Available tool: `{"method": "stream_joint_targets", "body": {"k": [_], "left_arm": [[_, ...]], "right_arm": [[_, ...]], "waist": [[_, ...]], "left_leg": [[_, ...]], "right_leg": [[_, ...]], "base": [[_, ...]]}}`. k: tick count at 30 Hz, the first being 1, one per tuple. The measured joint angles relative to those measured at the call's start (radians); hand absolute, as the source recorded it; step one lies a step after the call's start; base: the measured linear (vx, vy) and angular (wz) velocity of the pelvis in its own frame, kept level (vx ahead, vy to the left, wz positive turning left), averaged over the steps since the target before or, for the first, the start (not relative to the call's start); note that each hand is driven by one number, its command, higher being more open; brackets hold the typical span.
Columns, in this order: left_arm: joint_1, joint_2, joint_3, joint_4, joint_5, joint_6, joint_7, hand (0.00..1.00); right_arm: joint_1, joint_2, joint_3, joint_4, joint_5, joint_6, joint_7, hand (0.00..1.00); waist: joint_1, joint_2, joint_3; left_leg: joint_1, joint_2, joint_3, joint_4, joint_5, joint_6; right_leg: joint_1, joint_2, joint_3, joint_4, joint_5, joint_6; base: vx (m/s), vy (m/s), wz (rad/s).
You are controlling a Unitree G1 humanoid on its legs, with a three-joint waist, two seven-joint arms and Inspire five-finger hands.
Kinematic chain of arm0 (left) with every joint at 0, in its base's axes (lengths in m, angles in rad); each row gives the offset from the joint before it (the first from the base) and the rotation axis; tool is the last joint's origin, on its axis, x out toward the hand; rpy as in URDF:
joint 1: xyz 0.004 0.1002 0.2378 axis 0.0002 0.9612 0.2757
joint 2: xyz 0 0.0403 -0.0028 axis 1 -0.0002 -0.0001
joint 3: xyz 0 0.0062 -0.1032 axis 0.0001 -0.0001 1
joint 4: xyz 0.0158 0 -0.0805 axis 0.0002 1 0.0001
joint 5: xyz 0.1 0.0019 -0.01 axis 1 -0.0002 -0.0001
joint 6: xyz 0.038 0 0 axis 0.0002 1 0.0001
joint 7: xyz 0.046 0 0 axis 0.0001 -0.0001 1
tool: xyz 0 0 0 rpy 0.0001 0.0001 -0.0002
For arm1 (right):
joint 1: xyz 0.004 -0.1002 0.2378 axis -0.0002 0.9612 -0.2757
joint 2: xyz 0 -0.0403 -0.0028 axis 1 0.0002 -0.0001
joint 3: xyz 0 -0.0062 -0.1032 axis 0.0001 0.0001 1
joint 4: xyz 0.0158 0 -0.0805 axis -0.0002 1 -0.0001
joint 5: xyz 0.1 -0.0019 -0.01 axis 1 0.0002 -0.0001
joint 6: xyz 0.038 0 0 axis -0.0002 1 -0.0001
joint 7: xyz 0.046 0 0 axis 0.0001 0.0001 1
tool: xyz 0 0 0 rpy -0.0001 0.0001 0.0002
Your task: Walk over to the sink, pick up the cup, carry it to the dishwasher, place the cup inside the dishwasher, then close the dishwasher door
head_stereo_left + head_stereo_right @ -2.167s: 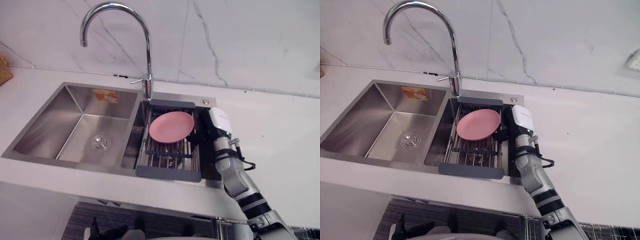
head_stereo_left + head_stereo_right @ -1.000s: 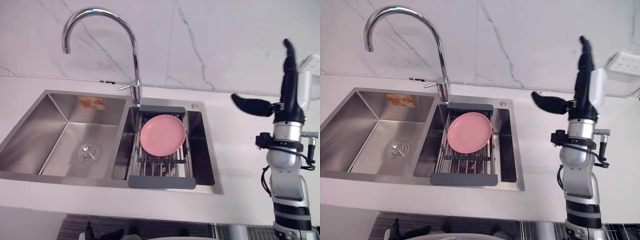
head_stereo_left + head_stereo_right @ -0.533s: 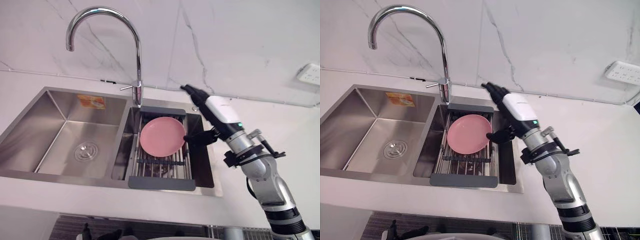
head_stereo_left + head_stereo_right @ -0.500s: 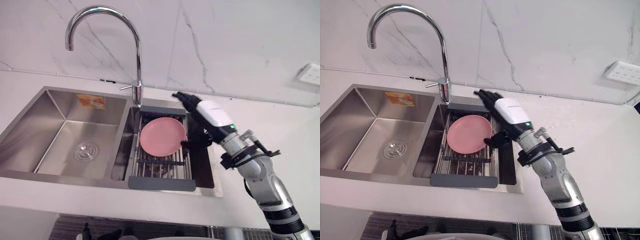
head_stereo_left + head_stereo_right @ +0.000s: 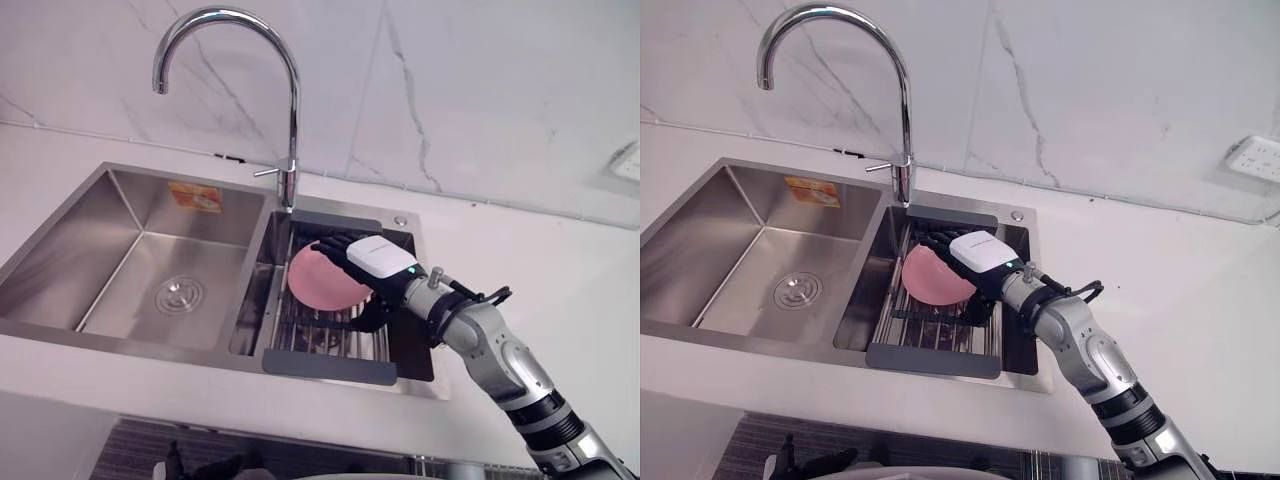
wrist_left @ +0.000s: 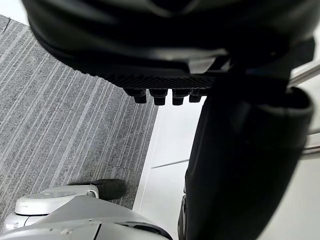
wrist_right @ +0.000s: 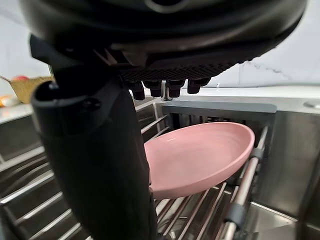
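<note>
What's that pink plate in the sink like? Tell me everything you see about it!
The pink plate is round, smooth and shallow, like plastic, with a raised rim and nothing on it. It leans tilted on the metal drying rack across the right basin of the sink. The right robot hand is open around its edge, fingers above and thumb below; whether they touch it, I cannot tell.
</note>
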Motion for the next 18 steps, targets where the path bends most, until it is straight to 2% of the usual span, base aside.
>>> {"method": "stream_joint_targets", "body": {"k": [10,18], "left_arm": [[-0.019,0.001,0.000,0.002,0.002,0.001,-0.006,1.00],[-0.020,0.001,0.000,0.002,0.003,0.001,-0.006,1.00]], "right_arm": [[-0.027,0.001,0.052,0.056,-0.111,0.059,0.016,1.00],[-0.027,0.012,0.055,0.083,-0.148,0.076,0.030,1.00]], "waist": [[0.012,-0.001,0.000],[0.019,-0.002,0.001]], "left_leg": [[-0.002,0.000,-0.002,0.000,0.001,0.000],[-0.002,0.001,-0.002,0.000,0.001,0.000]], "right_leg": [[0.000,0.001,-0.002,0.000,0.000,-0.001],[-0.001,0.001,-0.001,0.000,0.000,-0.001]], "base": [[0.00,0.000,0.00],[0.00,0.000,0.00]]}}
